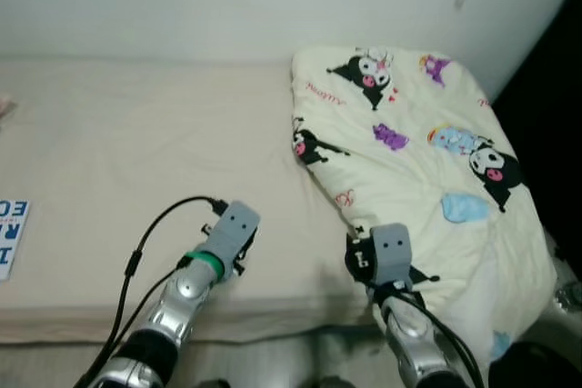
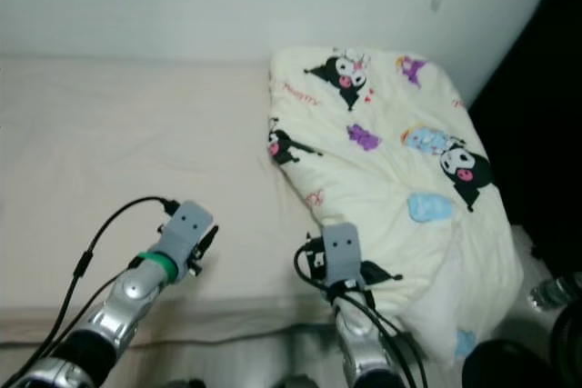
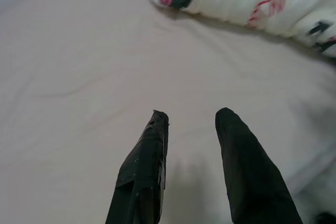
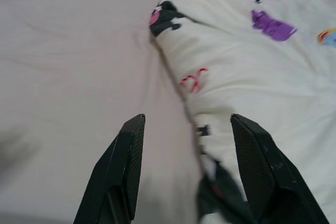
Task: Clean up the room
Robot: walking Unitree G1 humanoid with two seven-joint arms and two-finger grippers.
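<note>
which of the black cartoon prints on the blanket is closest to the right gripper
The black figure at the near end of the blanket's left edge, beside the bare sheet. It lies right at the open right gripper; the other black prints sit farther up the blanket.

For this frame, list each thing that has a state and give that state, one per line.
Cartoon-print quilt: bunched in a heap on the bed's right side, not spread out.
Bed sheet: beige, lightly wrinkled.
Left end effector: open, holding nothing, over the sheet.
Right end effector: open, holding nothing, straddling the quilt's edge.
</note>
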